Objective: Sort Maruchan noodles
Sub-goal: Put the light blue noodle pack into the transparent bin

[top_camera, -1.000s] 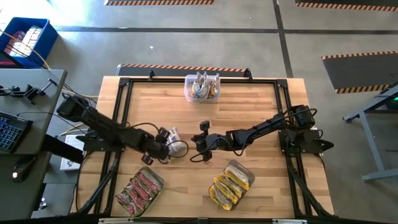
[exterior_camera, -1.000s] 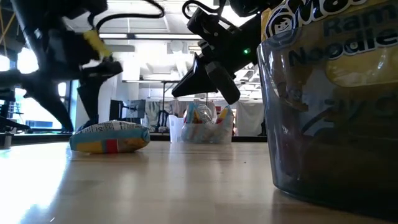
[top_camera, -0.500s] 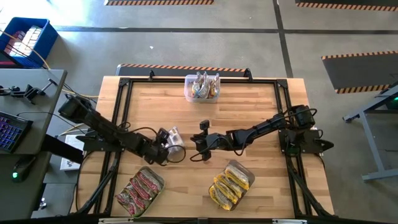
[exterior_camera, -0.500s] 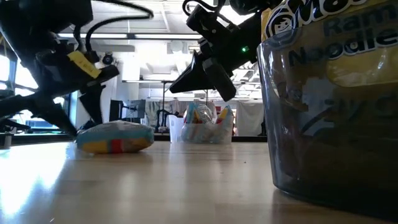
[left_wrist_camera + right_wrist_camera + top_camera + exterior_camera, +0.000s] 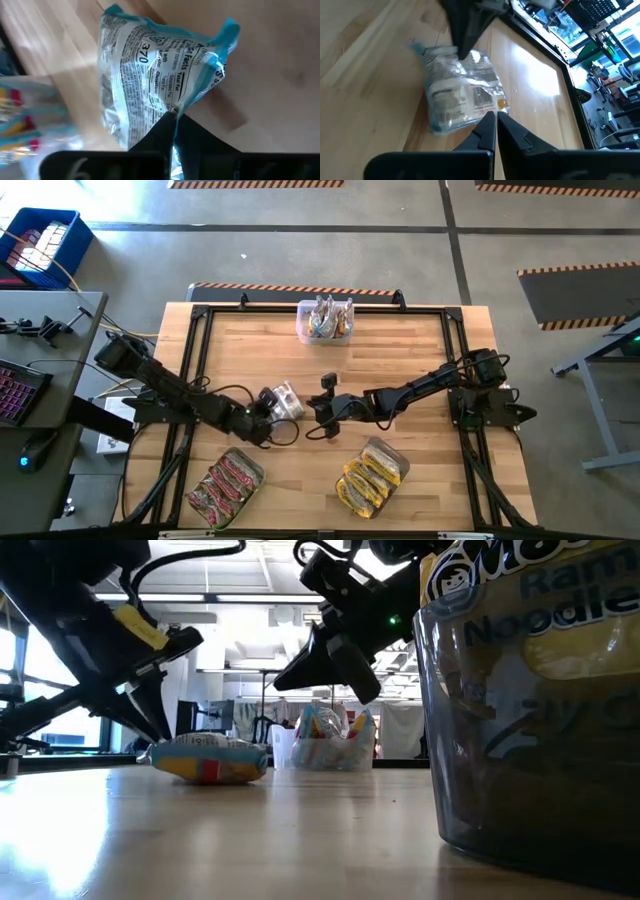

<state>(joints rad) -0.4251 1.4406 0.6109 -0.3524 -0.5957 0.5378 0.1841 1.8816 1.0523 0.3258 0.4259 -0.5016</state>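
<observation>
A crinkly silver-blue noodle packet [image 5: 165, 85] is pinched shut by the left pincer [image 5: 172, 122] for sorting; the right pincer [image 5: 496, 117] is held closed, empty, nearby.

Silver-white noodle packet [image 5: 150, 85] with teal-blue edges and black nutrition print, frame centre in the left wrist view. High view: pink-red packets [image 5: 225, 485] lower left, yellow-orange packets [image 5: 370, 477] lower centre-right, on light wood table [image 5: 400, 350] with black frame.
</observation>
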